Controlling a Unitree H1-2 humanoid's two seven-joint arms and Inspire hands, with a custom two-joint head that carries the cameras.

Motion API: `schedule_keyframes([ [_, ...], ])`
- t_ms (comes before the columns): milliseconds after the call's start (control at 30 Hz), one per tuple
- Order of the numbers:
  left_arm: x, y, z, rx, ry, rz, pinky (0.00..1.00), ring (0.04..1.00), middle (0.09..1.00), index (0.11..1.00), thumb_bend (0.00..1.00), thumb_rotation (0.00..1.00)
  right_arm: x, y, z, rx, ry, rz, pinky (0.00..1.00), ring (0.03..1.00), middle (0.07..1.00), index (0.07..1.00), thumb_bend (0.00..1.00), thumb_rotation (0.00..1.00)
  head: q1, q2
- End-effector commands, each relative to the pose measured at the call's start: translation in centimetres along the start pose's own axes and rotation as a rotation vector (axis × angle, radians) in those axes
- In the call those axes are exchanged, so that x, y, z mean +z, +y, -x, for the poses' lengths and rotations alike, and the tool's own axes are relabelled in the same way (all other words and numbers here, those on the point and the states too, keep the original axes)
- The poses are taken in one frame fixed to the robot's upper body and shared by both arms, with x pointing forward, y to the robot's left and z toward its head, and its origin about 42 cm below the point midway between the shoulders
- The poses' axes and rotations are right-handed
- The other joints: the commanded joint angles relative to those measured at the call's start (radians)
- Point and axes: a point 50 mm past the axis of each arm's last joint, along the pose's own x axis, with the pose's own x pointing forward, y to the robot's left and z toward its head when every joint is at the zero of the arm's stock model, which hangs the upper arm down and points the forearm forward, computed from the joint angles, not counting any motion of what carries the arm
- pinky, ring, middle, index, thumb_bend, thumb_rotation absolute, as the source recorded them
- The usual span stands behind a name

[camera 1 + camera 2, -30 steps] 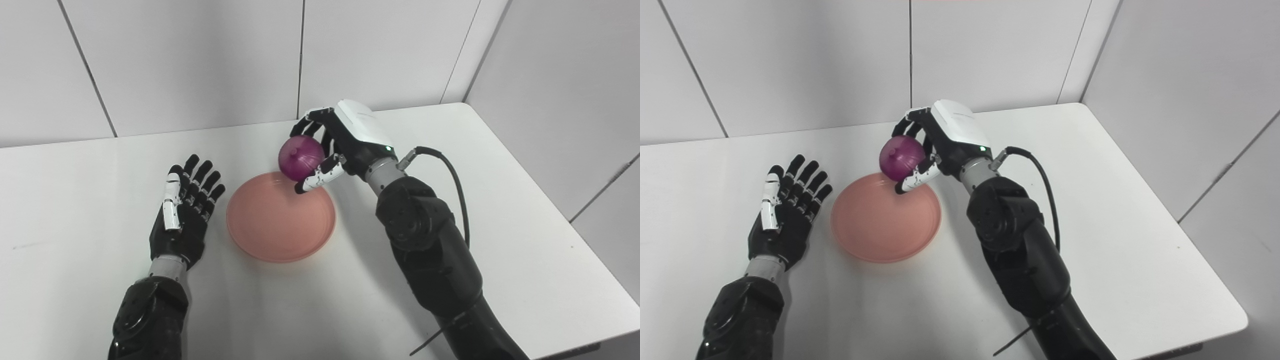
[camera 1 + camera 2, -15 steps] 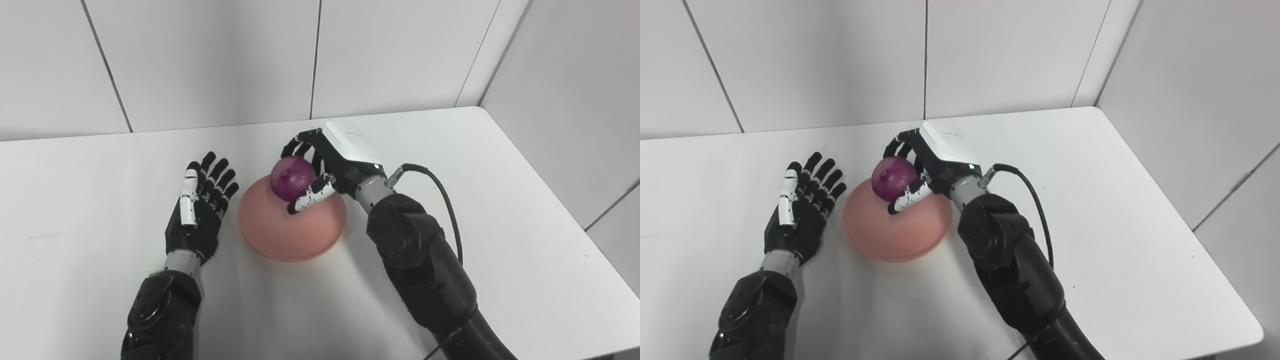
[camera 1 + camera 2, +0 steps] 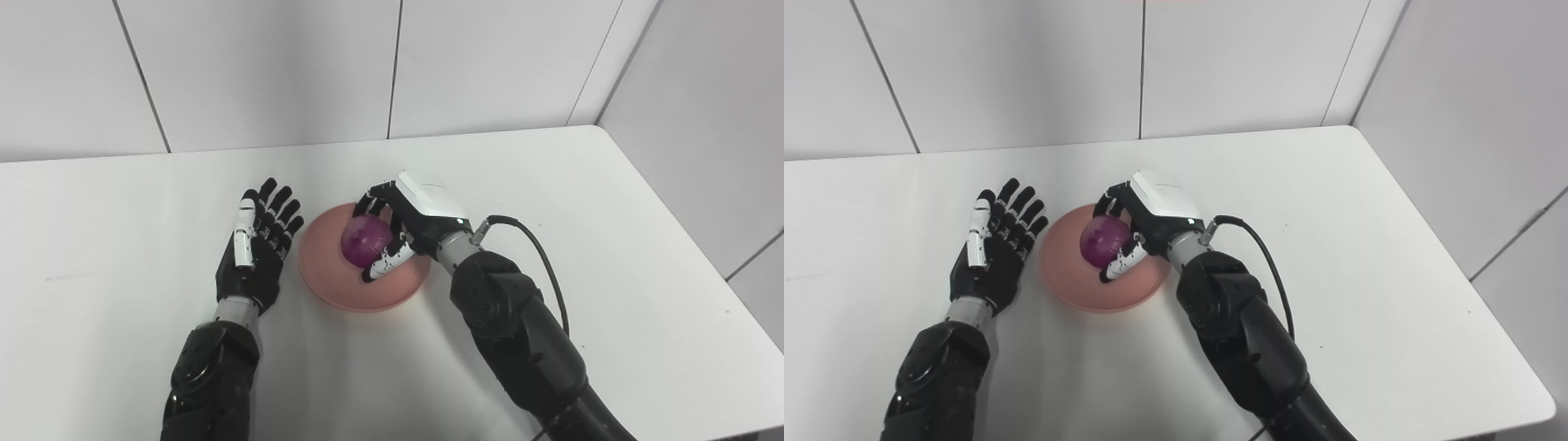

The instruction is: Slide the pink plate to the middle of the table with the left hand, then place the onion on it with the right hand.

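I have the right robot hand wrapped around the onion, low over the pink plate's middle so it won't roll once freed. Just left of it, my left robot hand is held open, fingers spread, empty above the surface.

A plain white surface is seen filling most of the view, its far edge met by a wall of pale grey panels divided by thin dark seams. A second panelled wall is set along the right side, so that a corner is formed at the far right.
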Motion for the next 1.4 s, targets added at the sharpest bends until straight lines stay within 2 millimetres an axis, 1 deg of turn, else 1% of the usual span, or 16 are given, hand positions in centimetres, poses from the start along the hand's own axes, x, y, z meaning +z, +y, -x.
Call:
schedule_keyframes([
  [0,-0.49,-0.24,0.16,0.018,0.029,0.001,0.95,0.946,0.946,0.935,0.38,1.0,0.56,-0.98,-0.22,-0.047,-0.04,0.046,0.19,0.3,0.406,0.516,0.52,0.0,0.001,0.0],
  [267,-0.5,-0.3,0.1,0.02,0.028,0.005,0.95,0.946,0.944,0.934,0.37,1.0,0.58,-0.49,-0.26,-0.042,-0.039,0.054,0.21,0.319,0.413,0.516,0.53,0.0,0.002,-0.002],
  [400,-0.54,-0.37,0.07,0.024,0.031,0.002,0.95,0.943,0.94,0.931,0.38,1.0,0.66,-0.57,-0.27,-0.05,-0.037,0.045,0.27,0.396,0.448,0.517,0.53,0.01,0.003,-0.002],
  [433,-0.54,-0.39,0.06,0.025,0.031,0.002,0.95,0.943,0.939,0.93,0.38,1.0,0.71,-0.59,-0.25,-0.055,-0.038,0.043,0.33,0.454,0.533,0.527,0.6,0.1,0.003,-0.002],
  [467,-0.55,-0.4,0.05,0.025,0.031,0.002,0.95,0.943,0.939,0.93,0.38,1.0,0.74,-0.6,-0.23,-0.059,-0.039,0.041,0.36,0.488,0.576,0.573,0.75,0.16,0.004,-0.004],
  [500,-0.57,-0.41,0.05,0.024,0.03,0.002,0.95,0.943,0.939,0.93,0.38,1.0,0.78,-0.62,-0.22,-0.059,-0.039,0.04,0.38,0.507,0.602,0.605,0.83,0.19,0.004,-0.004],
  [533,-0.59,-0.41,0.04,0.023,0.028,0.001,0.95,0.944,0.941,0.931,0.37,1.0,0.8,-0.63,-0.22,-0.058,-0.04,0.038,0.38,0.526,0.633,0.659,0.89,0.23,0.004,-0.005],
  [567,-0.59,-0.41,0.05,0.023,0.027,0.002,0.95,0.944,0.942,0.932,0.37,1.0,0.82,-0.65,-0.21,-0.052,-0.04,0.041,0.36,0.511,0.629,0.686,0.91,0.25,0.004,-0.005],
  [633,-0.62,-0.41,0.05,0.024,0.029,0.007,0.96,0.945,0.943,0.933,0.37,1.0,0.82,-0.7,-0.17,-0.035,-0.04,0.054,0.4,0.579,0.707,0.771,0.95,0.3,0.004,-0.008],
  [667,-0.63,-0.41,0.06,0.025,0.029,0.006,0.95,0.945,0.943,0.933,0.37,1.0,0.77,-0.71,-0.13,-0.024,-0.042,0.062,0.4,0.583,0.712,0.775,0.95,0.3,0.006,-0.008],
  [700,-0.63,-0.41,0.06,0.025,0.029,0.005,0.95,0.944,0.942,0.932,0.37,1.0,0.73,-0.71,-0.1,-0.017,-0.043,0.066,0.53,0.693,0.778,0.813,0.97,0.33,0.006,-0.008],
  [767,-0.63,-0.45,0.07,0.027,0.029,0.002,0.95,0.942,0.94,0.931,0.37,1.0,0.66,-0.72,-0.07,0.0,-0.041,0.064,0.62,0.76,0.819,0.837,0.98,0.35,0.007,-0.008],
  [833,-0.66,-0.5,0.06,0.028,0.028,0.001,0.95,0.939,0.938,0.928,0.38,1.0,0.63,-0.73,-0.05,0.021,-0.043,0.06,0.75,0.829,0.871,0.878,0.99,0.38,0.007,-0.01],
  [900,-0.72,-0.48,0.03,0.027,0.027,0.001,0.95,0.94,0.94,0.928,0.38,1.0,0.62,-0.73,-0.03,0.032,-0.053,0.067,0.85,0.874,0.908,0.914,1.0,0.41,0.007,-0.011],
  [1033,-0.73,-0.45,0.04,0.022,0.026,0.003,0.95,0.944,0.944,0.934,0.37,1.0,0.55,-0.74,0.09,0.041,-0.071,0.083,0.91,0.917,0.943,0.953,1.0,0.45,0.008,-0.011],
  [1367,-0.78,-0.53,0.06,0.026,0.027,0.005,0.95,0.942,0.942,0.932,0.38,1.0,0.15,-0.97,0.55,0.014,-0.098,0.081,0.92,0.937,0.962,0.97,1.0,0.48,0.006,-0.013],
])
